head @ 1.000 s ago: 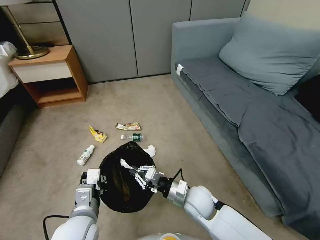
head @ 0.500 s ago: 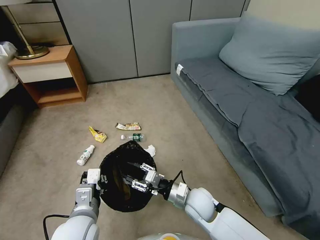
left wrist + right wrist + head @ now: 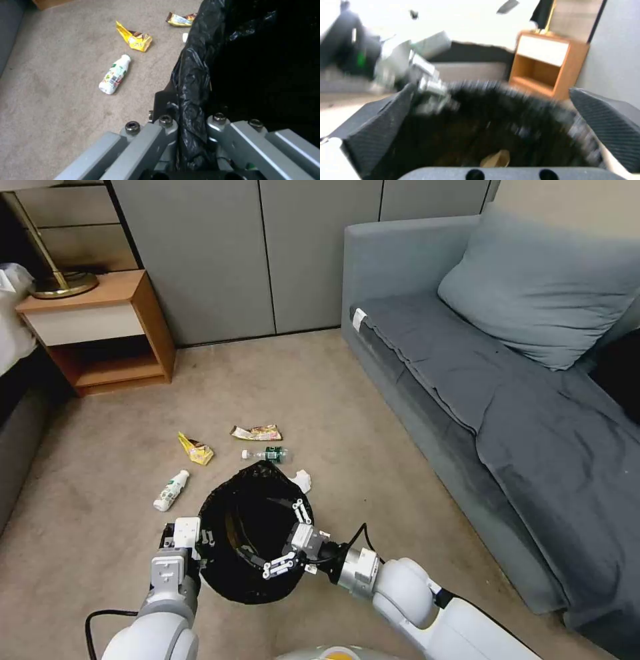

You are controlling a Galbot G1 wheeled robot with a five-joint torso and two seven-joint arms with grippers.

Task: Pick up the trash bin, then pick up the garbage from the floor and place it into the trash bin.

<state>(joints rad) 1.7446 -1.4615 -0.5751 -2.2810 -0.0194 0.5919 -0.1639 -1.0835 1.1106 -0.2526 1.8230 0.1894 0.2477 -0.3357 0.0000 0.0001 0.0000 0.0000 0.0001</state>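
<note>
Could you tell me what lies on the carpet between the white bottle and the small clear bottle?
The yellow wrapper lies between the white bottle and the clear bottle, as the head view shows.

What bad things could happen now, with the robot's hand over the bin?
The left gripper pinches only the thin bag edge at the rim of the trash bin, so the bin might slip or tilt. The right gripper hangs open just above the bin's mouth; its jaws could snag the black liner when it pulls away. The white tissue lies right against the bin's far side, so the bin may block the way to it.
</note>
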